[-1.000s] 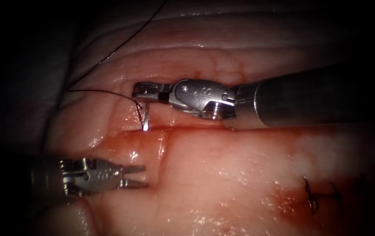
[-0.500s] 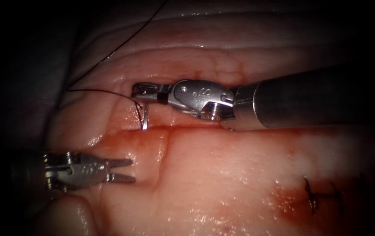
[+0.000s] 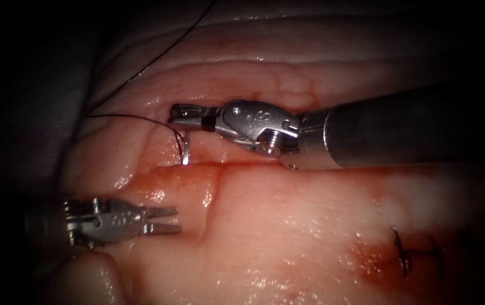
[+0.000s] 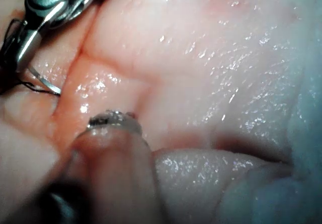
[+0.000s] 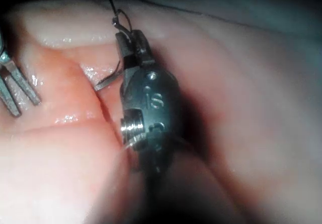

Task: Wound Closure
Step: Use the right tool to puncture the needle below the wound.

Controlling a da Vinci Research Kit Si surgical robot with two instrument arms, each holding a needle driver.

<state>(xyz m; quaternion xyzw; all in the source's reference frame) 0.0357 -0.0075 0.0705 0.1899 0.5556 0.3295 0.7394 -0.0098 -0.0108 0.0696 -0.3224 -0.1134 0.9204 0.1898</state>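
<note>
1. Thread (image 3: 124,117) starts at the far left of the endoscope view. It lies dark over the pale tissue (image 3: 310,220) and runs to the right, to the needle; a second strand climbs away toward the upper edge.

2. Left tool (image 3: 163,220) lies low on the left, well apart from the needle. Its two jaws stand a little apart and hold nothing. They point to the right, just over the wet red fluid (image 3: 174,181) near the cut.

3. Needle (image 3: 186,151) is next to the right, just above the cut (image 3: 242,165). It hangs down from the right tool's jaws, and its lower end reaches the upper edge of the cut at the cut's left end. I cannot tell if the tip is inside the tissue. In the left wrist view the needle (image 4: 45,83) curves out below the jaws, with its tip at the tissue surface.

4. Right tool (image 3: 183,116) comes in from the right, above the cut. Its jaws are clamped on the needle near the end where the thread joins. In the right wrist view the right tool (image 5: 130,45) grips the needle (image 5: 108,80) crosswise.

5. Finished stitches (image 3: 418,254) sit far right, dark, on the lower tissue.
</note>
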